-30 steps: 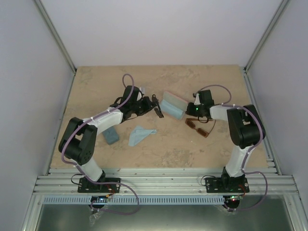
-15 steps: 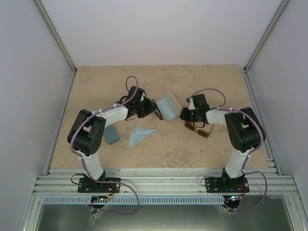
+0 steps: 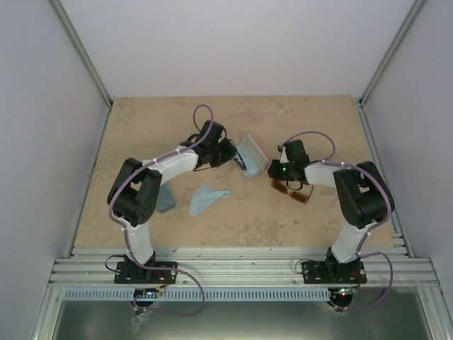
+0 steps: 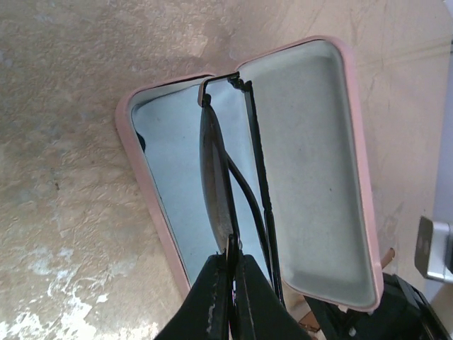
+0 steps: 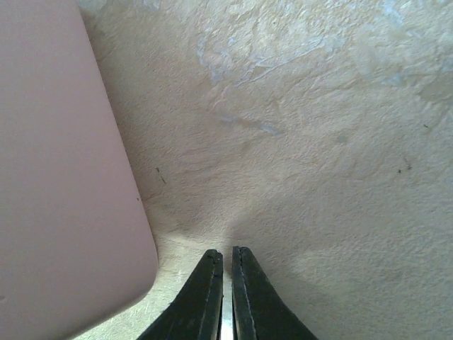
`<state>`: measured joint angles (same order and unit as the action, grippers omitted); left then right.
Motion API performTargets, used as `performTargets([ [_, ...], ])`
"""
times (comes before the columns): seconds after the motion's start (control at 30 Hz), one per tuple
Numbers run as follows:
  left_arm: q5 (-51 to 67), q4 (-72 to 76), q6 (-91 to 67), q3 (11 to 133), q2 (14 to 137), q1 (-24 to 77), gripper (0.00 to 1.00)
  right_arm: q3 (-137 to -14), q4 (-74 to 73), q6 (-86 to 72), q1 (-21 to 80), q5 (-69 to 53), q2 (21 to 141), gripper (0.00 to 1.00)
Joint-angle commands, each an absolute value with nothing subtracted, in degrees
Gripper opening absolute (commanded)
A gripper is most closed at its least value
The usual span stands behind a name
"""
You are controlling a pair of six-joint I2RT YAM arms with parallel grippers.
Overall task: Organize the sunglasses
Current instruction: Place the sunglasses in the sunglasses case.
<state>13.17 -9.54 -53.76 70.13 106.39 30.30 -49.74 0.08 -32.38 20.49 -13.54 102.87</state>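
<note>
**Black wire sunglasses [image 4: 212, 177] held at the open case; amber sunglasses [image 3: 297, 194] on the counter**

The black wire sunglasses are clamped edge-on in the left end effector [image 4: 231, 262]. The fingers are pressed together on the frame at its near end. The pair is folded and extends away from the fingers across the opening of the pink case [image 4: 357, 163]. Its far end lies at the hinge line between the two halves. It cannot be determined whether the frame touches the lining. The case is open, with both pale inner shells exposed, and sits near the middle of the counter [image 3: 318, 120].

The amber sunglasses lie flat on the counter to the right of the pink case, apart from it, just beside the right wrist on its near side. Nothing grips them.

The right end effector [image 5: 227, 255] is positioned low over bare counter, just beside a rounded corner of the pink case. Its fingers are drawn together with only a sliver of gap, and nothing is held between them.

A light blue cloth [image 3: 205, 199] lies crumpled on the counter nearer the left arm. A blue case [image 3: 165, 200] rests to its left, partly under that arm.
</note>
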Motion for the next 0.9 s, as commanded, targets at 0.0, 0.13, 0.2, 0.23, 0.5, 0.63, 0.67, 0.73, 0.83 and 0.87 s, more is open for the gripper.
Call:
performTargets([
  [0.0,10.7,-12.4,-56.5,72.6,109.0,31.2,0.0,-47.6,-3.2,-32.9,20.5,-9.9,102.4,0.08],
  [0.13,10.8,-14.3,-56.9,74.3,110.4,31.6,0.0,-46.9,-2.9,-33.0,20.3,-9.6,102.4,0.08],
  [0.2,10.2,-15.0,-57.1,74.5,110.5,31.6,0.0,-46.7,-2.6,-33.0,20.3,-9.4,102.3,0.09],
  [0.23,10.1,-15.2,-57.2,74.5,110.5,31.6,0.0,-46.7,-2.6,-33.0,20.3,-9.3,102.3,0.09],
  [0.5,12.7,-16.0,-57.1,76.3,113.0,31.6,0.0,-46.6,-1.9,-33.0,20.3,-9.9,102.9,0.09],
  [0.63,12.9,-16.3,-56.9,76.7,113.6,31.7,0.0,-46.5,-1.7,-32.8,20.3,-10.0,103.2,0.09],
  [0.67,13.0,-16.7,-56.8,76.9,113.8,31.7,0.0,-46.5,-1.7,-32.8,20.3,-10.0,103.2,0.09],
  [0.73,12.8,-17.3,-56.5,77.2,114.0,31.8,0.0,-46.5,-1.7,-32.9,20.3,-10.1,103.3,0.09],
  [0.83,12.9,-18.1,-56.1,77.4,114.1,31.9,0.02,-46.5,-1.5,-32.8,20.3,-10.2,103.4,0.09],
  [0.87,13.0,-18.1,-56.0,77.4,114.1,31.9,0.05,-46.5,-1.6,-32.9,20.3,-10.2,103.5,0.09],
])
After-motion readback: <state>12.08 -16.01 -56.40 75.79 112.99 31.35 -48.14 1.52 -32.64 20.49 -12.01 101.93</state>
